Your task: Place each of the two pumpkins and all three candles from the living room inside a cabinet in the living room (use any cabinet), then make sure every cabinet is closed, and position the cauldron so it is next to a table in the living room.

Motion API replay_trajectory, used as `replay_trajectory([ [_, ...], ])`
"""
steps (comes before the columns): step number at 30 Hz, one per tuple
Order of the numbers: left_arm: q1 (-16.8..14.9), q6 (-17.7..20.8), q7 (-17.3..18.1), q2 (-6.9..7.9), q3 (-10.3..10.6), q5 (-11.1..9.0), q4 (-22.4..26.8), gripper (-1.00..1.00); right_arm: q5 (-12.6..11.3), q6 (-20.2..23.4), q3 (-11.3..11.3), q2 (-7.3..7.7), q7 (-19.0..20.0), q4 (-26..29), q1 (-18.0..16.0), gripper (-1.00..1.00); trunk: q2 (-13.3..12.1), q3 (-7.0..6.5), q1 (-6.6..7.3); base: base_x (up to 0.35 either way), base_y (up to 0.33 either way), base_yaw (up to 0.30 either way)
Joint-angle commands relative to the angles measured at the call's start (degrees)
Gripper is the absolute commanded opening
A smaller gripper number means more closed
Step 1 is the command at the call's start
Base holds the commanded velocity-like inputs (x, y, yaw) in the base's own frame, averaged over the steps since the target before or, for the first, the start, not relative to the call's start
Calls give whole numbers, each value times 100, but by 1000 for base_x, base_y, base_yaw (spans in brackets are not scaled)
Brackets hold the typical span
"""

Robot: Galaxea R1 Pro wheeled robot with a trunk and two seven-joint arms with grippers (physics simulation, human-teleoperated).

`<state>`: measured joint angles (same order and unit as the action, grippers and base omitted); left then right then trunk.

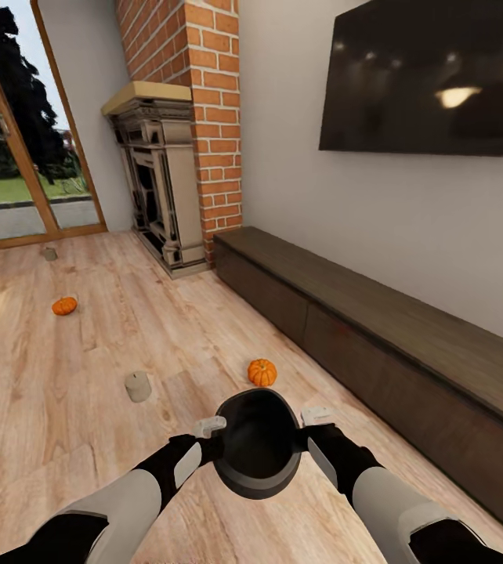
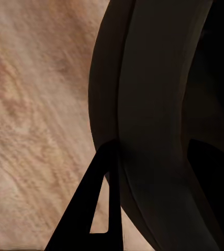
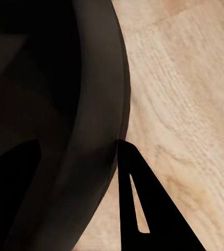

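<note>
Nearest the head camera: both forearms reaching forward and inward, left gripper (image 1: 214, 439) clamped on the left rim of a dark cauldron (image 1: 258, 486), right gripper (image 1: 308, 433) clamped on the right rim. Held between the two arms above the wooden floor (image 1: 63, 407), mouth up, nothing visible inside but dark hollow. Just beyond its far rim, one orange pumpkin (image 1: 262, 372) on the floor, near the long dark-brown cabinet (image 1: 408, 368) along the right wall, fronts all flush and shut. To the left of that pumpkin, a beige candle (image 1: 138, 386) standing upright on the boards. Farther off at left, a second pumpkin (image 1: 64, 305), and beyond it another candle (image 1: 49, 254) near the glass door (image 1: 16, 141). Stone fireplace (image 1: 157, 188) and brick chimney (image 1: 204, 110) at the cabinet's far end, black TV (image 1: 432, 78) on the wall above.

Left wrist view: thick dark cauldron wall (image 2: 148, 120) pressed close, one black finger (image 2: 99, 209) lying against its outer side, floor (image 2: 33, 115) beyond. Gripping the rim, other finger hidden inside.

Right wrist view: same curved cauldron rim (image 3: 96, 120), dark interior on one side, one black finger (image 3: 143, 209) against the outside, pale floor (image 3: 190, 104) behind. Closed on the rim likewise.
</note>
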<state>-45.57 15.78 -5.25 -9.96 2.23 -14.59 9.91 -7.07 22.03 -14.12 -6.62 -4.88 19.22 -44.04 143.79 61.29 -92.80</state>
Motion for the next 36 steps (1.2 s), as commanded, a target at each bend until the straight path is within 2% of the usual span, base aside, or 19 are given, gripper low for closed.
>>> replay_trajectory([
  [1,-4,30,-19,-4,14,-150,37,-100,-111,29,-64,3,-48,8,1,-100,3,5,2,0,0,278],
  [36,-4,30,-20,-4,14,-150,37,-100,-111,29,-64,3,-48,7,1,-100,3,5,2,0,0,278],
])
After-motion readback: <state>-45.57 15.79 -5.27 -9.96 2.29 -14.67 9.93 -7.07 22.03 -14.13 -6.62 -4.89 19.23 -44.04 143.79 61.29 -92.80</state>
